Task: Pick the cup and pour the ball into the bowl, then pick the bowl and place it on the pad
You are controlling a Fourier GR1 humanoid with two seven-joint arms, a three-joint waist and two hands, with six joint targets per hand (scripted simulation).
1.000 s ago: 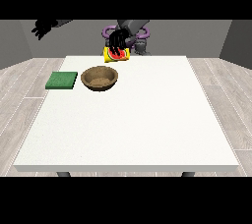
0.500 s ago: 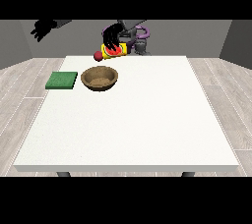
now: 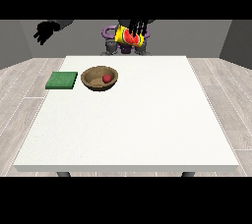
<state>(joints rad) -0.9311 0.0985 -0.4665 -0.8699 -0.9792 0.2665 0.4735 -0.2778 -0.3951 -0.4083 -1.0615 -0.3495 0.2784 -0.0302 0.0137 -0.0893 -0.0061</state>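
Observation:
A brown wooden bowl (image 3: 92, 80) stands on the white table's far left part, and a small red ball (image 3: 106, 78) lies inside it. The yellow cup with a watermelon picture (image 3: 129, 37) is held up in the air above the table's far edge, right of the bowl. The hand at the view's right (image 3: 138, 24) has its black fingers curled over the cup. A flat green pad (image 3: 62, 80) lies just left of the bowl. The hand at the view's left (image 3: 45, 31) hangs high above the floor, left of the table, fingers spread and holding nothing.
The robot's purple and grey body (image 3: 111, 42) stands behind the table's far edge. The white table (image 3: 133, 125) stretches wide towards the camera. Grey plank floor surrounds it.
The cup was tilted over the bowl; now it is lifted away to the right and higher. The red ball now lies in the bowl. The other hand stayed put.

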